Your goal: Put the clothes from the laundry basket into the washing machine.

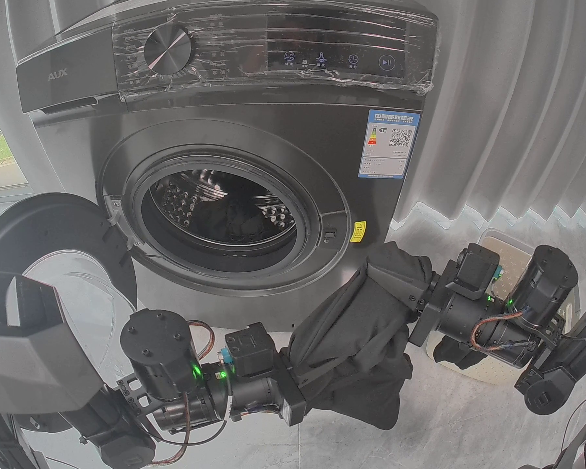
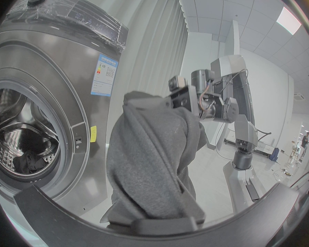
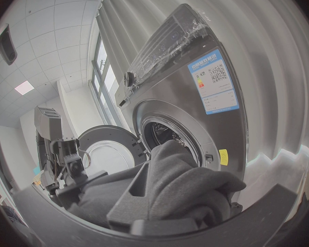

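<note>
Dark grey garment [image 1: 358, 340]: I see it slung between both arms, before the washing machine [image 1: 241, 118], below the drum [image 1: 221, 210].
Left gripper [image 1: 319, 376]: clamped on garment's lower end.
Right gripper [image 1: 397, 288]: pinching its upper end.
Drum: dark clothes inside.

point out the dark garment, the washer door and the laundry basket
dark garment [image 1: 358, 340]: head view, middle of the cloth
washer door [image 1: 58, 229]: head view, dark outer ring
laundry basket [image 1: 501, 237]: head view, pale far rim
</note>
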Robot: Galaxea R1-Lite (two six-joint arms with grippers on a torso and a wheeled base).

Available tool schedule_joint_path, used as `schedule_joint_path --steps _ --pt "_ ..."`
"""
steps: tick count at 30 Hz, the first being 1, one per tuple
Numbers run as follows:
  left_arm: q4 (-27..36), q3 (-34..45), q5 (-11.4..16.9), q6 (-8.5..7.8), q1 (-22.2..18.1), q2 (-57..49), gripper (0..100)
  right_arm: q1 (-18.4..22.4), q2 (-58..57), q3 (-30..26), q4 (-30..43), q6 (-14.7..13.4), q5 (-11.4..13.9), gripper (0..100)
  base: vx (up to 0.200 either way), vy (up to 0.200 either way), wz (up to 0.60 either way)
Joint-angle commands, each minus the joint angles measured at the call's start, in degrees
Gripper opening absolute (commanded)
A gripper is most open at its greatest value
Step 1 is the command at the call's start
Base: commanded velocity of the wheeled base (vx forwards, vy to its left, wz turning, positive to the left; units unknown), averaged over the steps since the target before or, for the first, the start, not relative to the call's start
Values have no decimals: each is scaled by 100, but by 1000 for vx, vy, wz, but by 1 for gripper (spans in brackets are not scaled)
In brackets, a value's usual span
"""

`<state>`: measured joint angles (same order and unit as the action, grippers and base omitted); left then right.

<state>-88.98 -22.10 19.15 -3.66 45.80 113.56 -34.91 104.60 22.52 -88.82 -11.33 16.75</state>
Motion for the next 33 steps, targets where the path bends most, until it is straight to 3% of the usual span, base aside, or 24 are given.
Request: schedule_joint_path --steps 1,16,17,24,29,33 --pt "-5 -13 1 32 -36 -211 0 169 219 -46 -4 -1 -5 0 0 0 0" --pt "-5 -57 -8 76 -229 -290 0 152 333 -186 -4 8 4 0 0 0 0" --pt "-5 -57 -8 76 -229 -281 0 152 316 -169 -4 -1 4 100 0 0 0" --pt "-5 -154 -61 23 -379 -237 0 134 202 -309 -12 -19 21 100 0 0 0" --pt "3 -400 -87 14 -546 -273 0 134 -9 -845 5 -1 162 100 0 0 0" --pt "3 -594 -298 14 -634 -246 0 213 -18 -1074 -4 51 250 100 0 0 0"
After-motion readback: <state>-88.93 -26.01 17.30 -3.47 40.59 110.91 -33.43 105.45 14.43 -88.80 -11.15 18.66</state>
